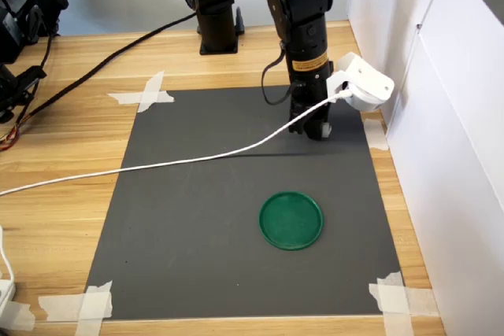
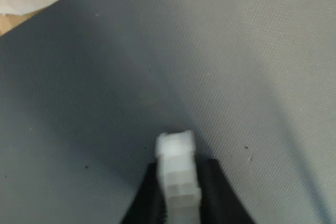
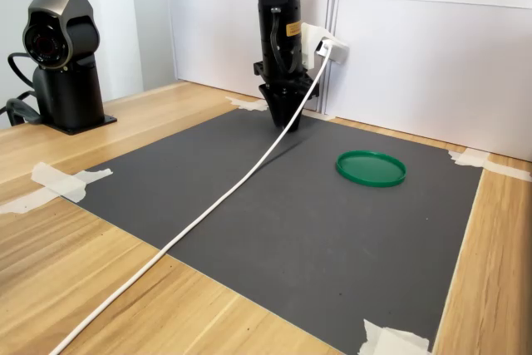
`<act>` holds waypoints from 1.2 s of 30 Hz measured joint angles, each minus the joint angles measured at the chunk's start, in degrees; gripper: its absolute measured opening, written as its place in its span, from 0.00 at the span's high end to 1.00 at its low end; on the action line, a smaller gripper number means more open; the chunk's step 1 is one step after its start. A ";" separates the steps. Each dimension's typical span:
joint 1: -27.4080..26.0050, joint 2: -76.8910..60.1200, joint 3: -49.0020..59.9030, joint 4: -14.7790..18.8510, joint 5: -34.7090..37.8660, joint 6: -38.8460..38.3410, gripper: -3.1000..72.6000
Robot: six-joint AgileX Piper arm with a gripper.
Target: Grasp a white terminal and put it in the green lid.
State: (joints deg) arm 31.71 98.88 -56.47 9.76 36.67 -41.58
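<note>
My claw [image 2: 178, 203] pinches the white terminal [image 2: 177, 177] above the grey mat [image 1: 205, 218] on the wooden desk [image 1: 63, 131]; the green lid [image 1: 291, 220] lies at six o'clock in the first exterior view.

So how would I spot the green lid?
Find the big dark grey mat taped onto the wooden table. The green lid lies flat on it, apart from the black arm's gripper. It's the only round green thing there.

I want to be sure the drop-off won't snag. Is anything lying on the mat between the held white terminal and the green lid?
Nothing visible does. The gripper is shut on the white terminal, and in the first exterior view the dark mat is bare between it and the green lid. The white cable trails off toward the first exterior view's left.
</note>
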 joint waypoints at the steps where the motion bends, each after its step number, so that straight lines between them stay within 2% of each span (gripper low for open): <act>1: 0.00 0.00 0.00 0.00 0.06 0.00 0.81; 11: -1.80 -2.60 -1.54 -1.60 4.49 0.11 0.83; 17: -7.00 -4.64 -9.39 -1.94 7.92 0.01 0.83; 25: -11.87 -4.41 -20.62 -4.30 10.55 -0.07 0.83; 36: -12.65 5.92 -28.03 -8.56 12.93 1.72 0.83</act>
State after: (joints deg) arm 19.06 104.80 -84.50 1.19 49.60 -39.86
